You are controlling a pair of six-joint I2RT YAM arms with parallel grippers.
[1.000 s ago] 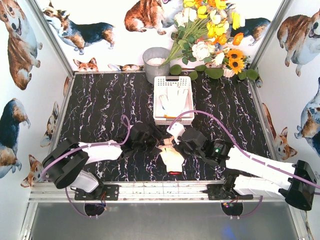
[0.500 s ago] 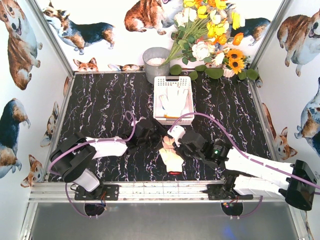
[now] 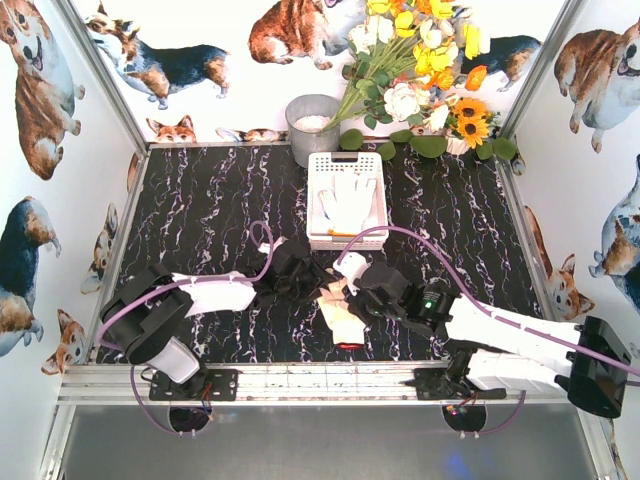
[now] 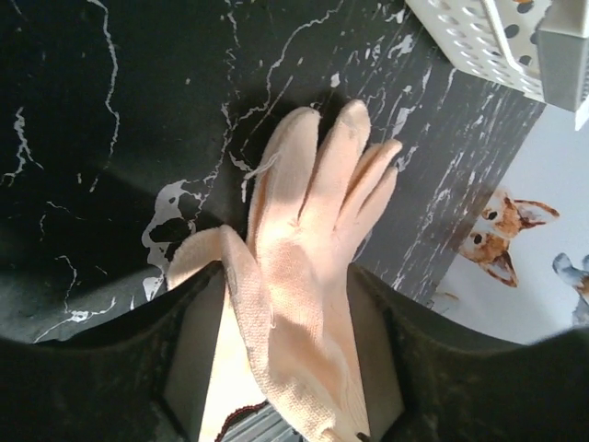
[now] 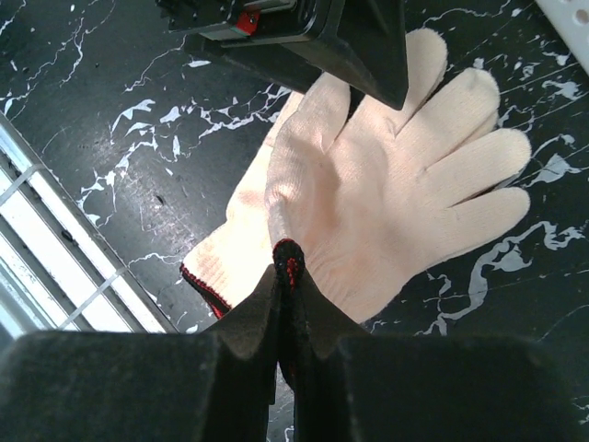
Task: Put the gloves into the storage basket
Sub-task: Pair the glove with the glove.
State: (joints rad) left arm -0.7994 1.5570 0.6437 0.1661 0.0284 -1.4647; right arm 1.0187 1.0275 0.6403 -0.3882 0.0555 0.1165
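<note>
One cream glove lies on the black marble table between my grippers. In the right wrist view the glove is pinched at its red-edged cuff by my right gripper, which is shut on it. The lower layer of the cuff shows beneath at the left. My left gripper straddles the glove near its fingers. Its jaws are half closed, with a gap still showing at the left pad. The white storage basket stands just beyond, with a white glove inside.
A grey metal bucket stands behind the basket, beside a bunch of artificial flowers. Corgi-print walls enclose the table on three sides. A corner of the basket shows in the left wrist view. Purple cables loop over both arms.
My left arm is still over the glove and its jaws have narrowed round it. The right gripper stays shut on the cuff and has barely moved.
</note>
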